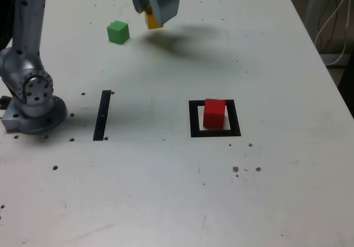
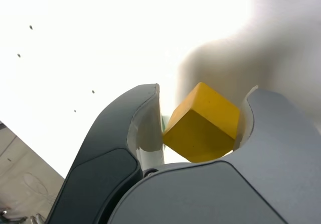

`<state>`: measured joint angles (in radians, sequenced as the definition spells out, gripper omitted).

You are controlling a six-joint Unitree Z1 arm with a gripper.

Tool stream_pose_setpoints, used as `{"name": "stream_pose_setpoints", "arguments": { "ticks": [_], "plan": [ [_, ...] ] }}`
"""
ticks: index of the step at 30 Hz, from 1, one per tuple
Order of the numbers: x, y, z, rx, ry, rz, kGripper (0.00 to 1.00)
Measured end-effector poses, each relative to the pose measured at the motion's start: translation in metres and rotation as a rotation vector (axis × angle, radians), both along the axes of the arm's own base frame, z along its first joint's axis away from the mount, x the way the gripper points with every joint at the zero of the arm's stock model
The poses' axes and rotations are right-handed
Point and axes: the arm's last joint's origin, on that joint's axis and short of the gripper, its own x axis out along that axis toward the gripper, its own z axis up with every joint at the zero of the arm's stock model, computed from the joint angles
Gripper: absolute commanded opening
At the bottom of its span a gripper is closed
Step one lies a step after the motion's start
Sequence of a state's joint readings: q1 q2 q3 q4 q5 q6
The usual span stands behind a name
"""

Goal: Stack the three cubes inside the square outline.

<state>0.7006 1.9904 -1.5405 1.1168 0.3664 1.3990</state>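
Observation:
My gripper (image 1: 154, 15) hangs above the far part of the table, shut on the yellow cube (image 1: 152, 21). The wrist view shows that yellow cube (image 2: 202, 124) clamped between the two grey jaws, lifted off the white surface. A green cube (image 1: 118, 32) rests on the table just to the exterior view's left of the gripper. The red cube (image 1: 214, 113) sits inside the square outline (image 1: 194, 119), nearer the front and to the exterior view's right.
The arm's base (image 1: 33, 106) is bolted down at the exterior view's left. A narrow black strip (image 1: 102, 115) lies beside it. Cables hang past the table's right edge (image 1: 332, 20). Small screw holes dot the white tabletop.

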Motion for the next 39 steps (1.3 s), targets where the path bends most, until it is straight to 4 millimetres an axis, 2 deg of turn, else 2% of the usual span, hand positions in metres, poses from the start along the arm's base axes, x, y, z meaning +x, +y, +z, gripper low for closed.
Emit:
{"name": "stream_pose_setpoints", "arguments": {
  "ticks": [10,14,17,22,24,26,35,39],
  "plan": [
    [0.027,-0.061,0.036,-0.004,-0.035,0.059,0.49],
    [0.037,-0.084,0.038,-0.056,-0.09,0.104,0.48],
    [0.044,-0.098,0.038,-0.092,-0.122,0.124,0.44],
    [0.047,-0.134,0.055,-0.142,-0.229,0.18,0.38],
    [0.046,-0.139,0.059,-0.149,-0.247,0.177,0.38],
    [0.048,-0.144,0.06,-0.164,-0.257,0.194,0.38],
    [0.048,-0.193,0.068,-0.13,-0.241,0.301,0.38],
    [0.057,-0.215,0.073,-0.115,-0.261,0.364,0.38]
  ]
}}
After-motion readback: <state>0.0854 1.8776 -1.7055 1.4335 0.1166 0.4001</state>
